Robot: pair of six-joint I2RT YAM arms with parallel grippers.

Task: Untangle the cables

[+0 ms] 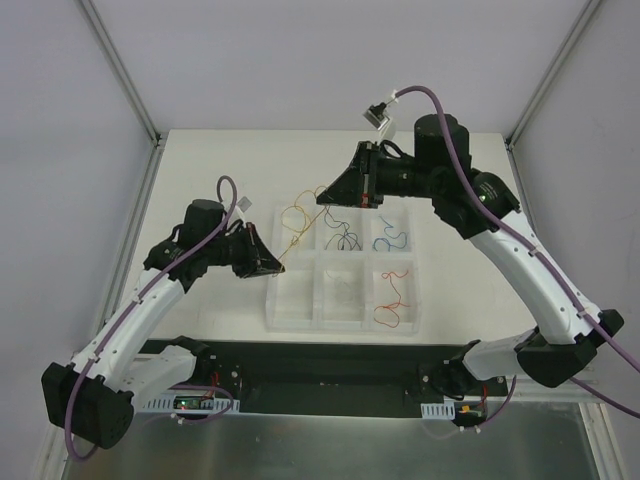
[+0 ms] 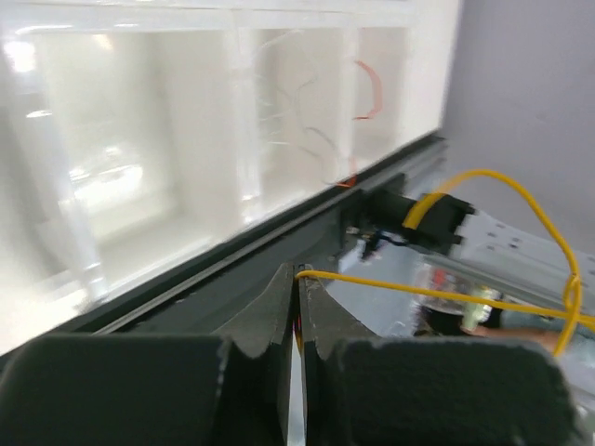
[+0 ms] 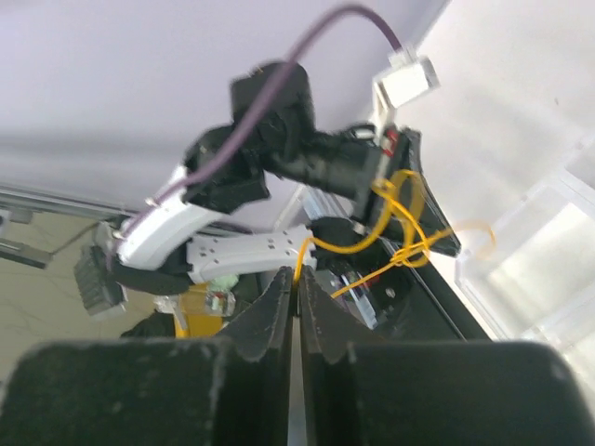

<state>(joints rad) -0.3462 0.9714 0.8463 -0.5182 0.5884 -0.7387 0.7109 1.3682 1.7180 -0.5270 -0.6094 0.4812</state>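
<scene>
Cables like these weigh basically nothing and look super floppy, so my guess is they'll spring back into curls the second you let go, and a hard yank could kink one or pull a knot tighter. Best bet is pinching near an end or right next to a crossing, not mid-loop. Right now the yellow cable runs nearly straight between both arms above the clear tray, with a curly loop of it hanging over the far left compartment. The left gripper is clamped on one stretch of it, and the right gripper is pinched on another, jaws closed tight in both wrist views. The others sit sorted: black cable far middle, blue cable far right, red cable near right, all thin little squiggles.
</scene>
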